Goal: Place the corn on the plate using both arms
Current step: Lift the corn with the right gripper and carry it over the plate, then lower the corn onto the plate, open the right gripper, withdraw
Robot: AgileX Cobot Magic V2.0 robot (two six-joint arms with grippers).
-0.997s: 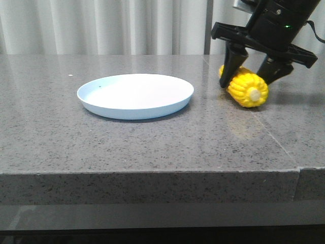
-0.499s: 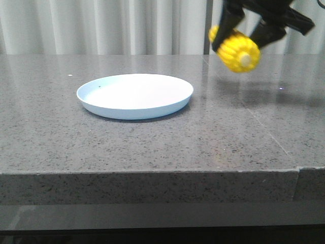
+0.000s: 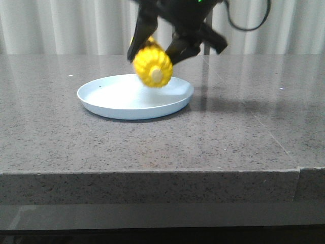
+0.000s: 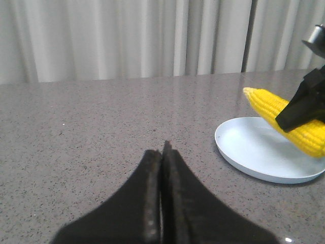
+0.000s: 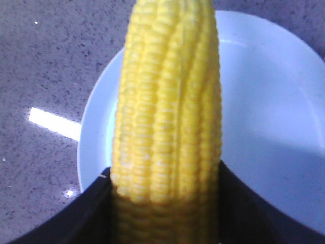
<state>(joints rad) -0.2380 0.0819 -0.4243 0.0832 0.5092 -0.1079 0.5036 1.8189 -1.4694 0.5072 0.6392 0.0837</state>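
The yellow corn hangs in the air over the right half of the pale blue-white plate, its beige stub end facing the camera. My right gripper is shut on the corn from above. In the right wrist view the corn runs lengthwise between the black fingers, with the plate below it. In the left wrist view my left gripper is shut and empty, high over the table, left of the plate and corn.
The grey speckled stone table has its front edge near the camera and a seam on the right. White curtains hang behind.
My right gripper has lifted the corn off the table at the right and carried it left, until it is over the plate. The plate has not moved.
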